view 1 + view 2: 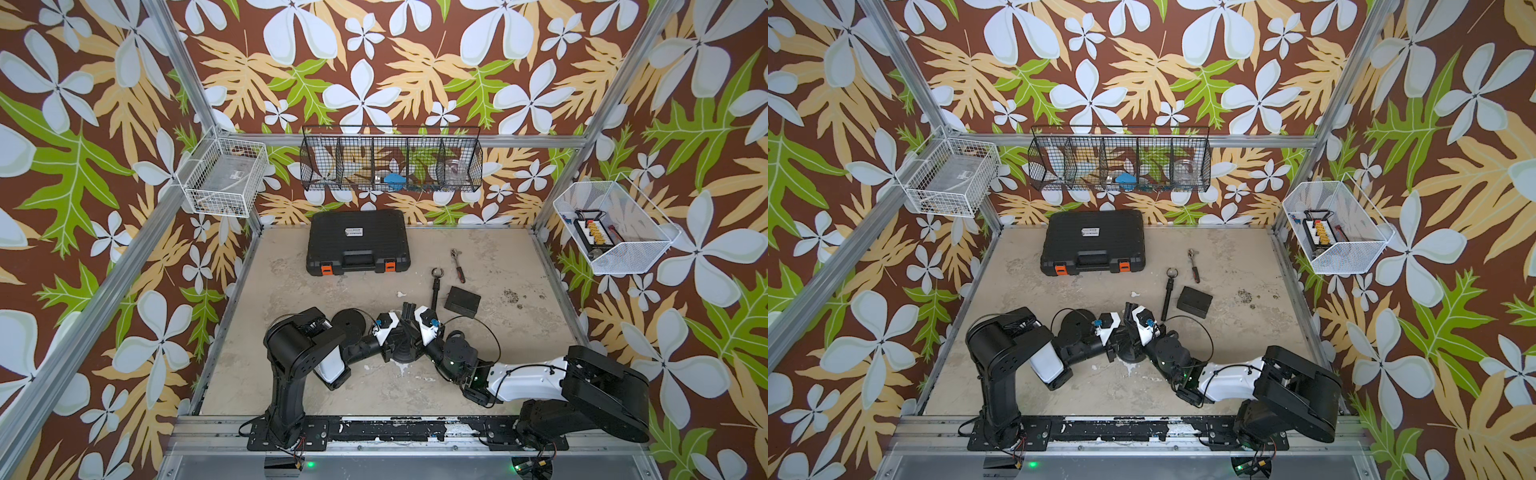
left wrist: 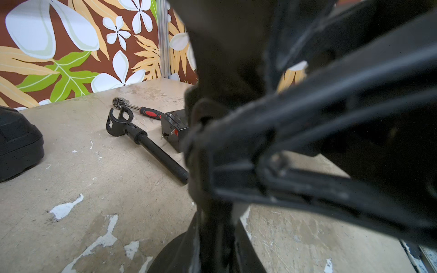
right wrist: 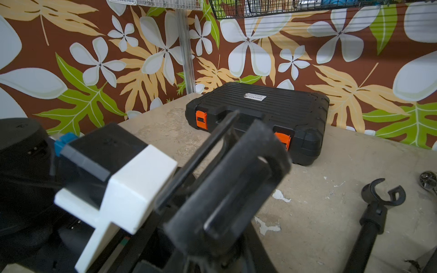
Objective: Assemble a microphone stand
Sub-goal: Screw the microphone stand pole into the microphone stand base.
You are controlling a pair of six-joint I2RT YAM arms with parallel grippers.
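In both top views the two arms meet low over the near middle of the table point(image 1: 519, 332); beneath them sits the stand's round black base point(image 1: 402, 355), mostly covered by the wrists. The left pincer point(image 1: 397, 340) is mostly closed just above that base; in the left wrist view everything close is a dark blur, so I cannot tell whether it has hold of anything. In the right wrist view the right pincer point(image 3: 246, 120) stands partly open; its fingers point(image 3: 238, 179) are apart with a black part of the stand between them, and they point toward the black tool case point(image 3: 260, 106); the left arm's white-and-black camera block point(image 3: 132, 179) sits just beside them. The clip pole point(image 1: 435, 293), a black rod with a forked clip at its far end, lies flat on the table just beyond the right pincer and apart from it; a small black box point(image 1: 462, 301) lies just beside the rod; a ratchet wrench point(image 1: 458, 266) with a red-and-black handle lies farther back, near the clip. The case lies closed at the back of the table, its orange latches facing the arms.
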